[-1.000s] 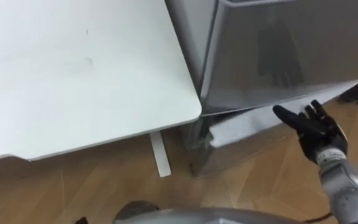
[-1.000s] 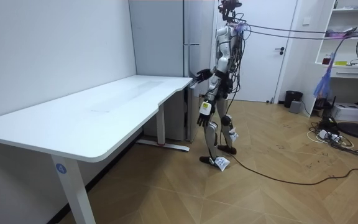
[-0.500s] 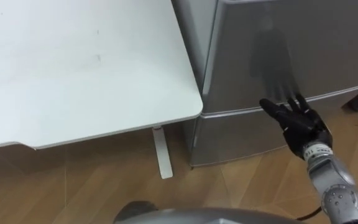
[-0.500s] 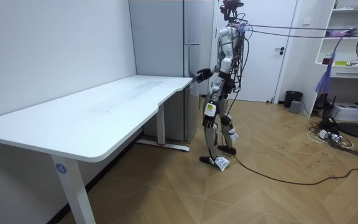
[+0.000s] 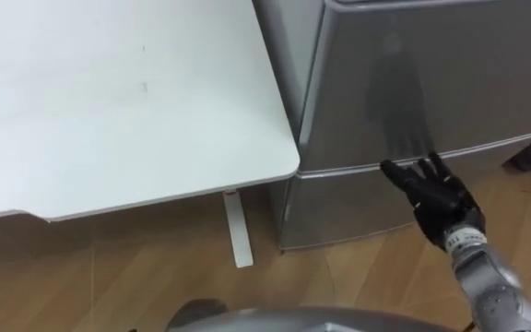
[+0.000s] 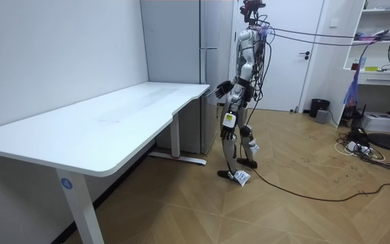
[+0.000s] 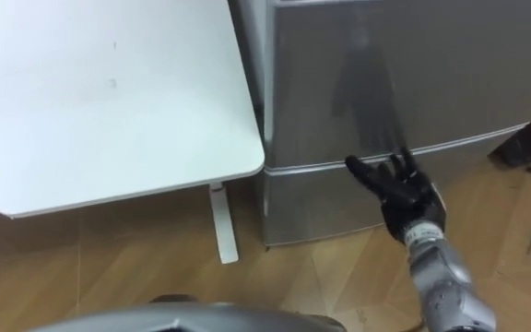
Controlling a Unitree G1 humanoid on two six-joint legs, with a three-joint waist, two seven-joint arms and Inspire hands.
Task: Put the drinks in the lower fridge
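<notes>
Silver fridge [image 5: 413, 83] stands just right of the white surface [image 5: 109, 101], its lower door [image 5: 339, 207] closed; the right hand [image 5: 436, 195], fingers spread straight, lies at the seam above that door.

The fridge [image 5: 413, 83] is cut off by the top and right edges of my eye views. The bench [image 5: 109, 92] is cropped at the left and top, and its leg [image 5: 238, 231] is partly hidden beneath the top. My right robot hand [image 5: 436, 194] covers part of the door seam; whether it touches the door cannot be told.
</notes>
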